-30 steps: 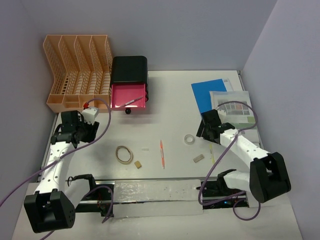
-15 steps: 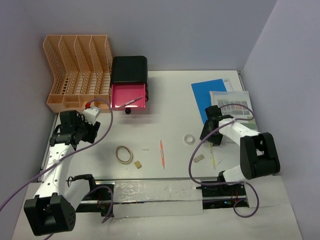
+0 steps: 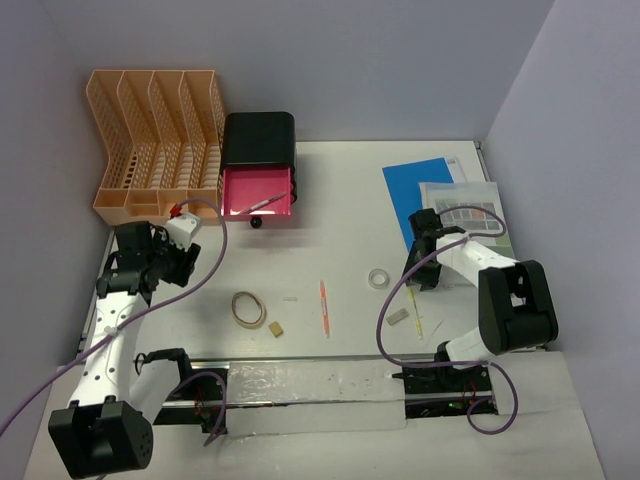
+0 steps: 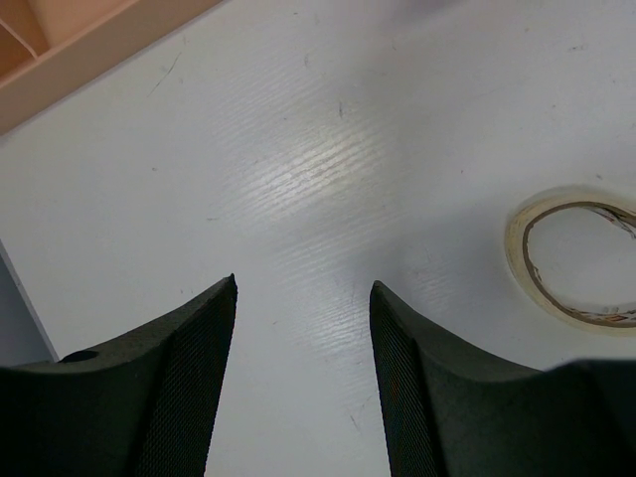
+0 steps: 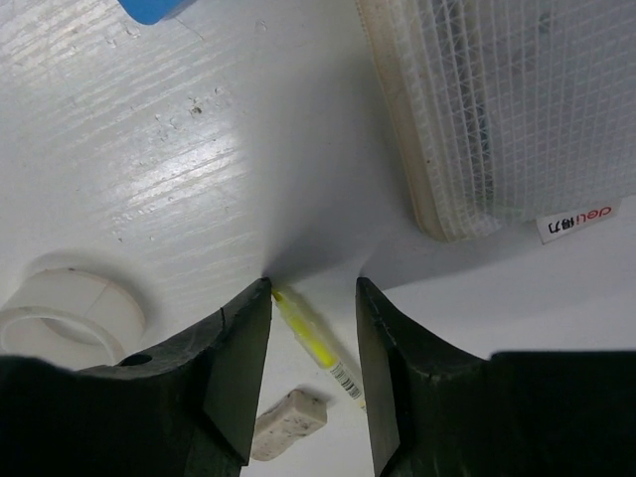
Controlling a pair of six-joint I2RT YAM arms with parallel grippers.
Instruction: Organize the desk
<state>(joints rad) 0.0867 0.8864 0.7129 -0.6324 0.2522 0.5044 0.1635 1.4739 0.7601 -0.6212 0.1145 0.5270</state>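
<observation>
Pen pickup step: right hand (image 5: 311, 290) released, jaws astride yellow pen (image 5: 310, 350) tip, worktop (image 5: 149, 189) right beneath. Next needs squeeze centred on pen, then lift. Left hand (image 4: 303, 290) released too, holding nothing.

Mesh pouch (image 5: 497, 109) beside right tool (image 5: 313, 288)

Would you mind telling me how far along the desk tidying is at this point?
Early on. Done: one pen lies in the open pink drawer. In hand: the right fingers straddle a yellow pen on the desk, not yet gripping it; the left fingers hang open and empty. To do: the orange pen, tape roll, eraser, tan tape roll, blue folder and mesh pouch lie loose.
</observation>
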